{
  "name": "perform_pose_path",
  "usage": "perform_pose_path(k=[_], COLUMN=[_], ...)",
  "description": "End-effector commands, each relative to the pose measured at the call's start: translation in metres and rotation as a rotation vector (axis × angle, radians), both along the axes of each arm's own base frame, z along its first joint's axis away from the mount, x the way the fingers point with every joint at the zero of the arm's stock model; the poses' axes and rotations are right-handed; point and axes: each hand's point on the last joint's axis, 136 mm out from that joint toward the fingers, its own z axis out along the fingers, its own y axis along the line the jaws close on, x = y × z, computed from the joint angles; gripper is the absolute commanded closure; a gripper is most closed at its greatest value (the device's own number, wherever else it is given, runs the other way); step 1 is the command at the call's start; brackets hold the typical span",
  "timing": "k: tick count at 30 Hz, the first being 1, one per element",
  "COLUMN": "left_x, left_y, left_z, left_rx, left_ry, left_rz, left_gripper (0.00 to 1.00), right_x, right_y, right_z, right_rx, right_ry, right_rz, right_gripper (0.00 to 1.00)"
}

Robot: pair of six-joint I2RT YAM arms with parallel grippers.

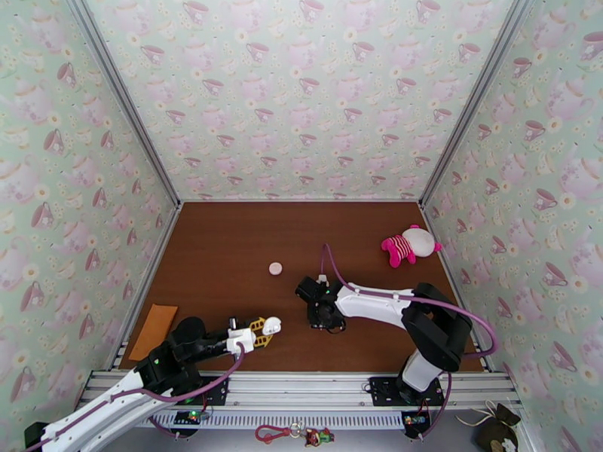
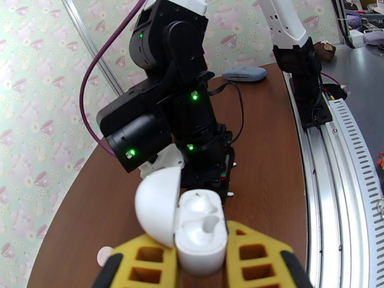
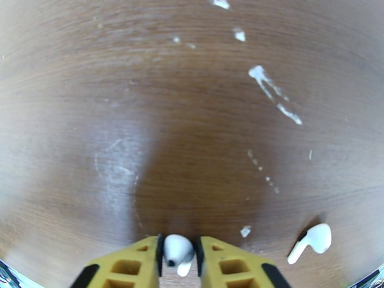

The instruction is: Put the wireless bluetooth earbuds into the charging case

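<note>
Right claw (image 3: 178,242): yellow plastic fingers with square lattice cut-outs and black inner pads, tips down close to the surface. One earbud (image 3: 176,249) sits in the narrow gap between them. It is glossy white, with a bulb head and a short stem. The pads stand close on both its sides; cannot tell whether they pinch it or merely flank it.

Second earbud (image 3: 312,240) lies flat on the surface, right of the fingers in the wrist view and apart from them, stem angled toward the near edge.

Surface (image 3: 192,116): brown wood-grain laminate, scuffed, with white flecks and smears.

From above, the right claw (image 1: 322,314) points down in the near half of the surface, a little right of centre.

Left claw (image 2: 199,246) is clenched on the charging case (image 2: 200,236). The case is smooth white plastic with rounded corners and moulded hollows inside. Its domed lid (image 2: 156,205) is swung open to the left in the wrist view. From above, the left claw (image 1: 262,331) holds the case up near the near edge, left of centre and well apart from the right claw.

Seen from the left wrist, the right arm's black wrist housing (image 2: 192,121) stands directly beyond the open case.

Around:
- A pale round disc (image 1: 276,269) sits near the surface's middle.
- A pink-and-white plush toy (image 1: 411,246) lies by the right edge.
- A tan flat card (image 1: 154,331) lies at the near left corner.
- A grey-blue pebble-shaped thing (image 2: 245,73) sits near the right arm's base.
</note>
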Motion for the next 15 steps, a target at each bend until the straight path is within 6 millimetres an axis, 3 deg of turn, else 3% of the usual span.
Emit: perform_pose_path(k=[1, 2, 10, 15], left_x=[-0.001, -0.002, -0.001, -0.001], left_y=[-0.001, -0.001, 0.0, 0.0], left_z=[-0.009, -0.009, -0.01, -0.01], left_rx=[0.022, 0.022, 0.024, 0.025], left_ry=[0.006, 0.006, 0.005, 0.007], left_rz=[-0.007, -0.008, -0.006, -0.004], left_gripper=[1.0, 1.0, 1.0, 1.0], right_x=[-0.003, -0.003, -0.006, -0.015], right_y=[-0.002, -0.002, -0.005, 0.004], right_z=[-0.001, 0.001, 0.009, 0.01], right_rx=[-0.031, -0.038, -0.08, -0.024], right_ry=[0.024, 0.029, 0.071, 0.148], right_rz=[-0.016, -0.02, -0.01, -0.001], right_gripper=[0.63, 0.58, 0.58, 0.56])
